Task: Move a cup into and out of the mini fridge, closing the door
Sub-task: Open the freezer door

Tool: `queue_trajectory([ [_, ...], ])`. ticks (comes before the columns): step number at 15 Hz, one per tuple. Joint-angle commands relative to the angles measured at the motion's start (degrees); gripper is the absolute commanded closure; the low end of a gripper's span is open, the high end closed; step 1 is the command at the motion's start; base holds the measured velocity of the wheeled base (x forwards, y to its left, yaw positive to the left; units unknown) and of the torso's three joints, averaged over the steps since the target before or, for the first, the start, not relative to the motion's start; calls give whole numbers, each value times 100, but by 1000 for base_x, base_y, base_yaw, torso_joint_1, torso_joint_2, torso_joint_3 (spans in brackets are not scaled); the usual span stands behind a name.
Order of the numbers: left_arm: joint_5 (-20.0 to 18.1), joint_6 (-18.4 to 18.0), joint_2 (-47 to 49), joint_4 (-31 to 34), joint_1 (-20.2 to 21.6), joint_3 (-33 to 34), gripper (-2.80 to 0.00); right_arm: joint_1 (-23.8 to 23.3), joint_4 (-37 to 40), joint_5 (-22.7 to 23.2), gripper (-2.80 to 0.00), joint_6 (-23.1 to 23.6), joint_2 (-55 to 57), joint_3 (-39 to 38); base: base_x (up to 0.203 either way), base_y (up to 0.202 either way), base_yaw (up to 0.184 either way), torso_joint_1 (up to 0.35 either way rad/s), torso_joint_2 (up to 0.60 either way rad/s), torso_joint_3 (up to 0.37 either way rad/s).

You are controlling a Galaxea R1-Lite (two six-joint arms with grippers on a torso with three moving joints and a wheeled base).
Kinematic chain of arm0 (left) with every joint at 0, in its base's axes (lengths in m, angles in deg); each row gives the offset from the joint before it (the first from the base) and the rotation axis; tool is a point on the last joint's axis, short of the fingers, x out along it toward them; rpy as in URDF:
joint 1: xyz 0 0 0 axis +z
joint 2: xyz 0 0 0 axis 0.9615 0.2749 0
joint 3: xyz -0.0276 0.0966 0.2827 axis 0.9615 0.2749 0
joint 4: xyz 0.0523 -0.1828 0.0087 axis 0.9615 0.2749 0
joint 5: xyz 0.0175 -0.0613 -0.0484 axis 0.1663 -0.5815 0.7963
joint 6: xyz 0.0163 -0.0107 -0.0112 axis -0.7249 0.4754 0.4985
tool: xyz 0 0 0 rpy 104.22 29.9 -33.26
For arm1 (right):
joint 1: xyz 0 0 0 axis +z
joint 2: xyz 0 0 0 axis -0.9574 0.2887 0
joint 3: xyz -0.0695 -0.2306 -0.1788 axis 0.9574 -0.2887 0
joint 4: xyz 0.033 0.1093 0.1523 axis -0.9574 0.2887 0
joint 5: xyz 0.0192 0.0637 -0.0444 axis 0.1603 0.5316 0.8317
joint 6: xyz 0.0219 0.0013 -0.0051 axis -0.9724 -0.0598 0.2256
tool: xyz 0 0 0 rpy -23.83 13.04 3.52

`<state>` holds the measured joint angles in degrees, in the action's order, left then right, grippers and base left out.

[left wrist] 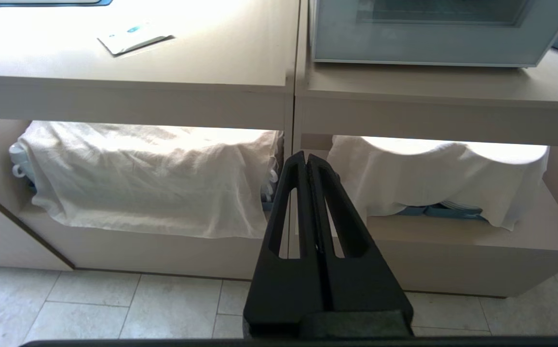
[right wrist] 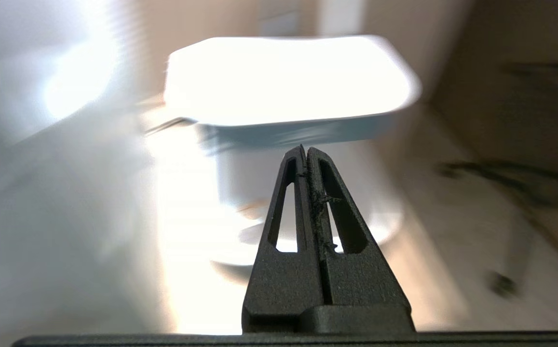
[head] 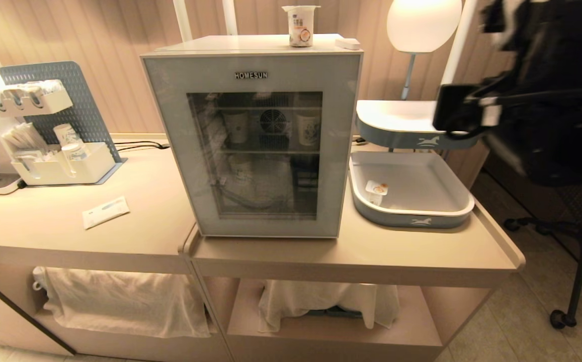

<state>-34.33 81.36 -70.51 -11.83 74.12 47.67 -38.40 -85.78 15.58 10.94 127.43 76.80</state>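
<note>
Two pincers, both pressed shut and empty: the left pincer (left wrist: 306,159) hangs low before the worktop (head: 135,236). At centre, the mini fridge (head: 250,50) stands with its glass door (head: 170,151) closed. At four o'clock from it, the cup (head: 377,190), a short white tub with a flat foil lid, lies tilted in the lower tray (head: 411,213). The right pincer (right wrist: 306,153) hovers at two o'clock; a shut, sweeping pincer could knock the tub over or clip the upper tray (head: 401,118).
</note>
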Motion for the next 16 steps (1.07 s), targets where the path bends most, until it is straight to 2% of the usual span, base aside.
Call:
queue_trajectory([
  [1, 2, 2, 7, 3, 1, -1, 0, -662, -10, -128, 0, 12, -1575, -641, 0, 0, 0, 0, 0, 0],
  [4, 2, 2, 7, 3, 1, -1, 0, -1886, 3, -293, 0, 43, -3472, -1931, 0, 0, 0, 0, 0, 0],
  [6, 2, 2, 7, 3, 1, -1, 0, -2494, 72, -326, 0, 67, -4678, -2844, 0, 0, 0, 0, 0, 0],
  [9, 2, 2, 7, 3, 1, -1, 0, -2931, 310, -344, 0, 85, -6210, -4114, 0, 0, 0, 0, 0, 0],
  [12, 2, 2, 7, 3, 1, -1, 0, -3248, 640, -173, 0, 114, -7400, -4848, 0, 0, 0, 0, 0, 0],
  [13, 2, 2, 7, 4, 1, -1, 0, -3303, 715, 253, 0, 99, -7754, -5110, 0, 0, 0, 0, 0, 0],
  [14, 2, 2, 7, 3, 1, -1, 0, -3354, 746, 1043, 0, -10, -8097, -5372, 0, 0, 0, 0, 0, 0],
  [16, 2, 2, 7, 3, 1, -1, 0, -3409, 886, 2963, 0, -183, -8850, -5835, 0, 0, 0, 0, 0, 0],
])
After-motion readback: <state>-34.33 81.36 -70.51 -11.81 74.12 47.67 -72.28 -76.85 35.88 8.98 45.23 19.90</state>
